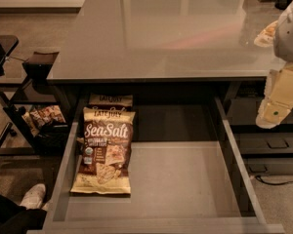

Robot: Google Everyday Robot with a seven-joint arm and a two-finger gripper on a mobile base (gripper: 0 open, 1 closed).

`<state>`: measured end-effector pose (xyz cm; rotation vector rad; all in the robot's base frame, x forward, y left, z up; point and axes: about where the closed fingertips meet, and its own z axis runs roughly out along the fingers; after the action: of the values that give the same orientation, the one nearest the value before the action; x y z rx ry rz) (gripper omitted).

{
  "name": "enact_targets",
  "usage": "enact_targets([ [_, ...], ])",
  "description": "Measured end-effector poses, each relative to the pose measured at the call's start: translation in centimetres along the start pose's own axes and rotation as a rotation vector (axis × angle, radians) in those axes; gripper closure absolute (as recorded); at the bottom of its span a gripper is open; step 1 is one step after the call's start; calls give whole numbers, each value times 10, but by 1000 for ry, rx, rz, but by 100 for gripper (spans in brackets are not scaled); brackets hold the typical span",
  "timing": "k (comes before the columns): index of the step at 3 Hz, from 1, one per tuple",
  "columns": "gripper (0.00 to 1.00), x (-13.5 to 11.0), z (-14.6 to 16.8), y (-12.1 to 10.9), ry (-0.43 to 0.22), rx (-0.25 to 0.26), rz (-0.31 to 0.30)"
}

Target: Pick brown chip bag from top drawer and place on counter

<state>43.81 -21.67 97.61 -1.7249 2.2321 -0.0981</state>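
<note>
My gripper (pixel 276 108) hangs at the right frame edge, state I cannot tell; brown chip bag (pixel 103 152) hugs left wall of top drawer (pixel 185 179).

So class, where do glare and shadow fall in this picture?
Camera view: the glossy grey slab counter shows glare; its shadow darkens the back of the grey metal drawer; the cream-and-brown Sea Salt chip bag lies lit; the cream gripper hangs at right.

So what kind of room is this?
Probably an office kitchen or snack room: a wide grey counter, an open drawer holding a brown chip bag, more snacks at left. The gripper hangs at right, beside the drawer.
</note>
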Motion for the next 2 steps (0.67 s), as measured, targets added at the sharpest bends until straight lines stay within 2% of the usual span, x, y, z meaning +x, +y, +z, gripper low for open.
enact_targets([
  [1, 0, 0, 0, 0, 0, 0, 0],
  [2, 0, -6, 25, 4, -65, -4, 26],
])
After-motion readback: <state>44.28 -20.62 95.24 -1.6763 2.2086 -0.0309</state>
